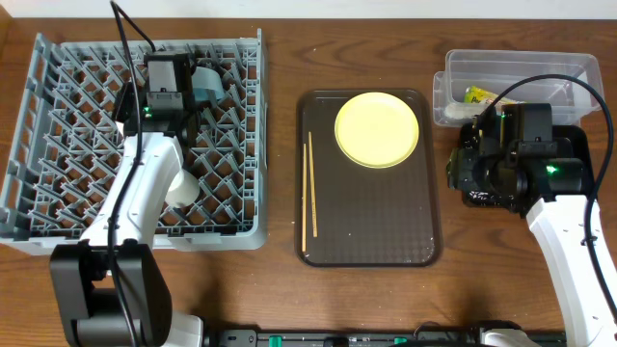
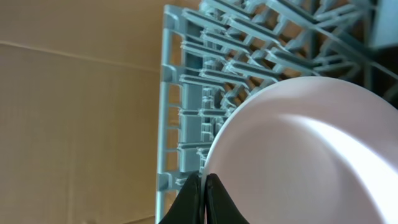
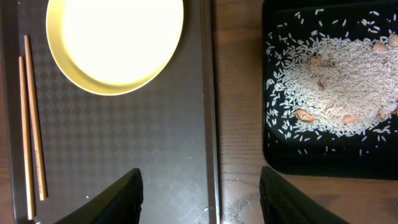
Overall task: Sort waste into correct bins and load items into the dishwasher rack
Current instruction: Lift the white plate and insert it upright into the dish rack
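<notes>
Rice (image 3: 329, 81) in black tray (image 3: 323, 163), wrapper (image 1: 479, 94) in tub (image 1: 521, 60)

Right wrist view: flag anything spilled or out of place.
The rice grains and scraps are strewn loosely, but all inside the black tray. A few pale specks on the brown tray by its rim, low in view, may be stray grains. The yellow plate and chopsticks lie flat; nothing else stands out.
</notes>
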{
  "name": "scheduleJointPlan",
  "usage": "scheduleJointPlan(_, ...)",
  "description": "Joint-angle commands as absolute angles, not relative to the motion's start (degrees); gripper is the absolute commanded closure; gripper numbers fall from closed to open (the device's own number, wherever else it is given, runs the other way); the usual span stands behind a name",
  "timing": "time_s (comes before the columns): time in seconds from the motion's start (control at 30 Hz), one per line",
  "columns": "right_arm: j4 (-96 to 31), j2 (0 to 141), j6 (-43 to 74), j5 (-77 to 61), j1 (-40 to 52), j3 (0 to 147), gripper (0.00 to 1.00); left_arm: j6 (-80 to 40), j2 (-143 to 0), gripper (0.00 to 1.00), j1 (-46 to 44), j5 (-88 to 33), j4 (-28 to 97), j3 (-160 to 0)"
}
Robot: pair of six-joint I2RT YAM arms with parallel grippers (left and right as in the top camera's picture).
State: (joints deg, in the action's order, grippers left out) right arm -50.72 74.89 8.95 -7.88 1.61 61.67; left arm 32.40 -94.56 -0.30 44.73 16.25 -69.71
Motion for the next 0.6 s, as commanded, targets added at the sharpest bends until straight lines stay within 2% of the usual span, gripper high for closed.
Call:
scheduleJointPlan(0.0, -50.59, 74.81, 9.37, -7.57, 1.04, 61.87, 0.42, 35.66, -95.07, 0.94, -0.38, 50.68, 13.37, -69.43)
scheduleJointPlan(0.57, -50.61, 74.81, 9.39, -7.99, 1.04, 61.87, 0.42, 37.69, -95.29, 0.94, -3.01, 50.17, 14.41, -67.68)
